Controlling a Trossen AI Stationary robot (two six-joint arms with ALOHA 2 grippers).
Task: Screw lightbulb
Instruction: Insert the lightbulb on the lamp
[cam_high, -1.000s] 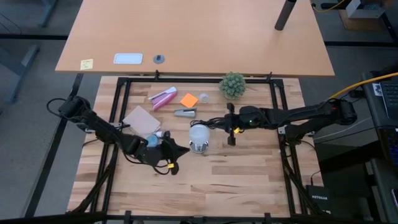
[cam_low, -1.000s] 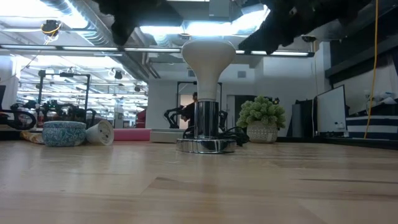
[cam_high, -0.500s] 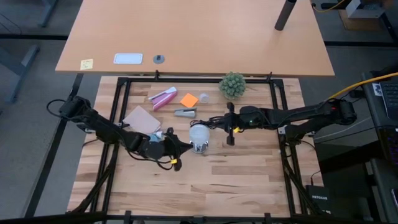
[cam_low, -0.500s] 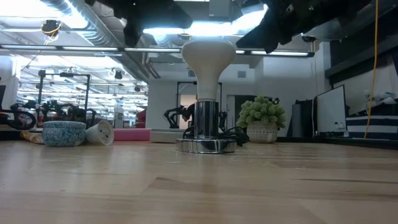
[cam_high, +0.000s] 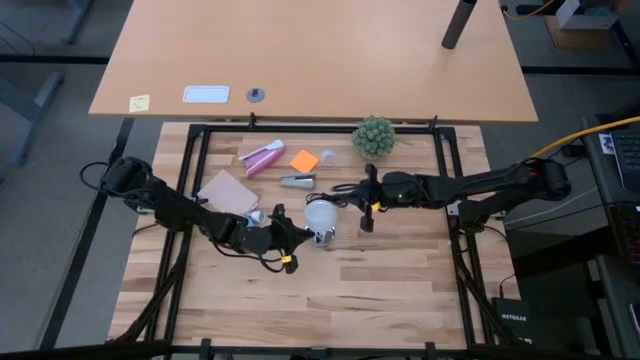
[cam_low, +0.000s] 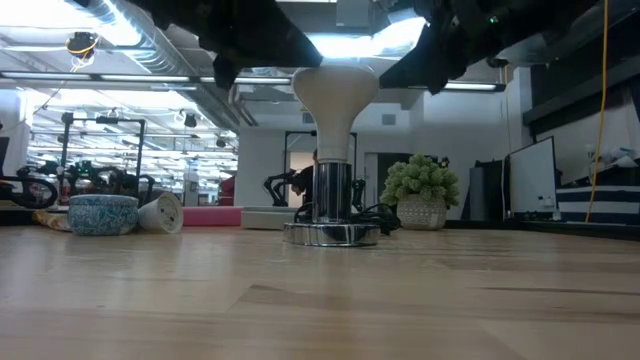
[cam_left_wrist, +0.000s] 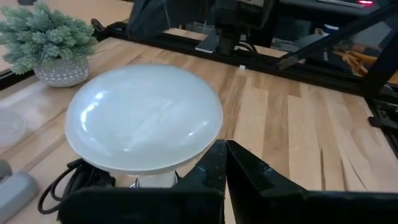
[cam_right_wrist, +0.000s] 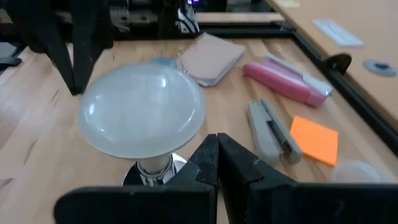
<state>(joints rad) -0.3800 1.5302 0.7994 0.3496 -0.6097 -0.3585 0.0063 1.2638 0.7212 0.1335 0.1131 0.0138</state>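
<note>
The white lightbulb (cam_high: 320, 212) stands upright with its neck in the shiny metal socket (cam_low: 332, 215), dome up, in the middle of the wooden table. My left gripper (cam_left_wrist: 224, 155) is shut and sits just off the dome's near-left side (cam_high: 300, 240). My right gripper (cam_right_wrist: 216, 146) is also shut and sits just off the dome's right side (cam_high: 343, 200). In the low view both arms hang above and to either side of the dome (cam_low: 335, 90), apart from it.
Behind the bulb lie a grey stapler (cam_high: 297, 181), an orange sticky note (cam_high: 304, 160), a pink item (cam_high: 262, 156) and a tan notepad (cam_high: 227, 190). A green plant ball (cam_high: 373, 136) stands at the far right. The socket's black cord (cam_left_wrist: 62, 183) curls at its base.
My left gripper has moved toward the table's right edge, closer to the lightbulb, staying shut. My right gripper has rolled a little in place. The bulb and socket have not moved.
</note>
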